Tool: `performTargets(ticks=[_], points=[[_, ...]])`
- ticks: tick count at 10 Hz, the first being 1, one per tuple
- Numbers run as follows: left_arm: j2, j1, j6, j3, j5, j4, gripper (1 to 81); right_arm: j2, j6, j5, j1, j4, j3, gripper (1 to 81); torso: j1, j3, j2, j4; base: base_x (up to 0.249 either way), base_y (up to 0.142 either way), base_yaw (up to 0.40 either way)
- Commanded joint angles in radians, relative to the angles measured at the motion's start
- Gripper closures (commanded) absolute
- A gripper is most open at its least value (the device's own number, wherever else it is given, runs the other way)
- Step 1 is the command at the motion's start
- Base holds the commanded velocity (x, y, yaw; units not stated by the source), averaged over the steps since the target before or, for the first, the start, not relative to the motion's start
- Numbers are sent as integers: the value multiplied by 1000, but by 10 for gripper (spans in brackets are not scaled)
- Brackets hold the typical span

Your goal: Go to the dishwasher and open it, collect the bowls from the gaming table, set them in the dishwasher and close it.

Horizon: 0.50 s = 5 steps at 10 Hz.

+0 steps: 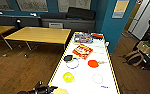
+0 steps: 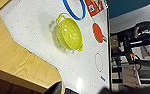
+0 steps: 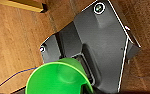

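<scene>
head view: left pincer (image 1: 49, 88) hovers at the near edge of the white surface (image 1: 83, 75), near the yellow-green bowl (image 1: 68, 77); its opening i cannot tell. right wrist view: pincer's opening unclear too; a bright green bowl (image 3: 57, 78) sits close at it, above wooden floor (image 3: 13, 42).

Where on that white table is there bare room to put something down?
On the gaming table, the bare patch lies between the yellow bowl and the thin ring, and along the near rim. Farther up it is crowded: blue ring, orange paddle, game boxes.
</scene>
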Motion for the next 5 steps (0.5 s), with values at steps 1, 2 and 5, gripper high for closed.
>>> performTargets(ticks=[1, 2, 5], points=[[12, -162, 6, -42, 60, -70, 10, -28, -1, -28, 21, -21, 3, 811, 0, 0, 0, 0, 0, 0, 0], [47, -185, 5, -83, 99, -72, 10, -28, 0, -28, 19, -21, 1, 811, 0, 0, 0, 0, 0, 0, 0], [136, -248, 3, -226, 230, -86, 10, -27, 2, -29, 25, -21, 3, 811, 0, 0, 0, 0, 0, 0, 0]])
